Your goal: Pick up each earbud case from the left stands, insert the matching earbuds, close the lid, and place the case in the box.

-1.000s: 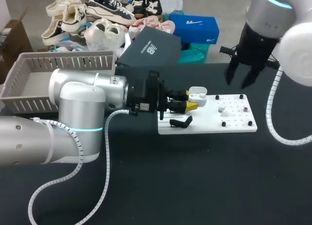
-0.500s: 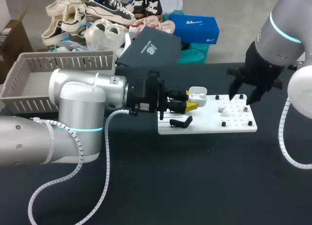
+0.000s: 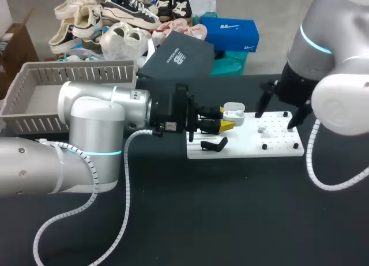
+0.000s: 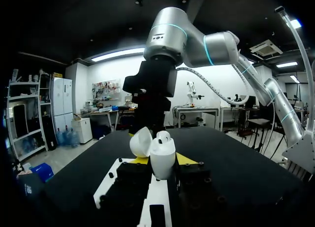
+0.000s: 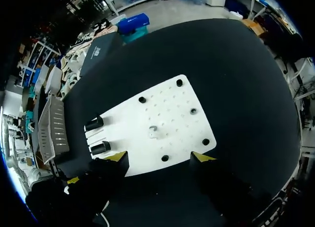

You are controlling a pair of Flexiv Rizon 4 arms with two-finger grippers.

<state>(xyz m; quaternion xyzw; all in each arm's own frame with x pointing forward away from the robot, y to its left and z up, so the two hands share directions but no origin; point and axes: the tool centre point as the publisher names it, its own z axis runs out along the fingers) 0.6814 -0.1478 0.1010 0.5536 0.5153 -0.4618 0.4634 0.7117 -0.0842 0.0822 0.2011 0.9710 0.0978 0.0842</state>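
Over the left end of the white board (image 3: 248,148), the left gripper (image 3: 228,122) pinches a white earbud case (image 3: 233,112) from both sides; the case is upright with its lid open. Above the board's right half, the right gripper (image 3: 278,113) hovers with fingers spread wide. One small earbud (image 3: 262,129) lies on the board beneath it. A grey basket (image 3: 34,98) stands well left of the board.

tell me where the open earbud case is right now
In the head view, the earbud case sits mid-table in the left gripper, above the left end of the white board.
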